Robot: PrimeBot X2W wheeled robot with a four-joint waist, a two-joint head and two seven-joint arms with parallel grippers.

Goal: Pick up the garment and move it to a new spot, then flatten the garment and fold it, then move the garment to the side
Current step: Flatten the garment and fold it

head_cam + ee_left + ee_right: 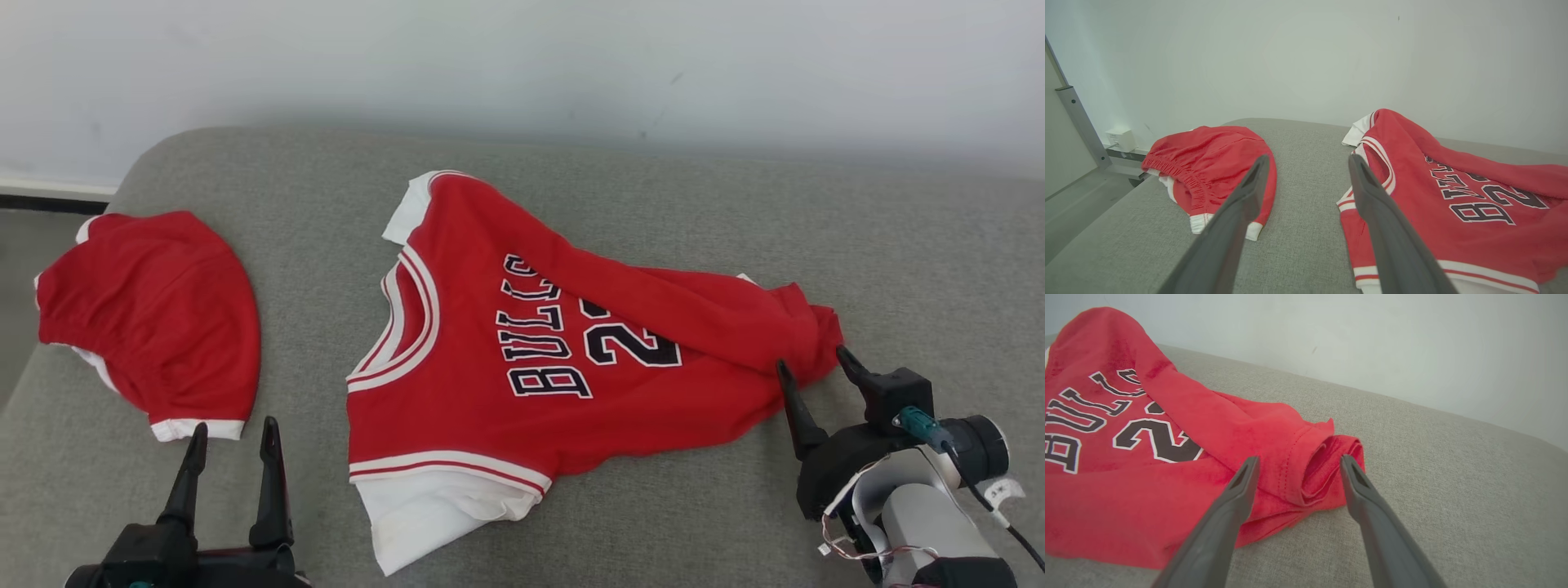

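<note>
A red jersey (522, 359) with white sleeves and dark "BULLS" lettering lies crumpled on the grey cushion (653, 204), its collar to the left and its bunched hem (1314, 469) to the right. My right gripper (812, 363) stands open at that bunched hem, a finger on each side of the folds, with nothing pinched. In the right wrist view the right gripper (1298, 467) frames the rolled hem edge. My left gripper (233, 437) is open near the front left, over bare cushion between the jersey (1453, 196) and the shorts, holding nothing.
Red shorts (155, 318) with white trim lie at the cushion's left end. A pale wall (522, 57) runs behind the cushion. Left of the cushion are the floor, a metal rail (1079, 122) and a small white box (1120, 139).
</note>
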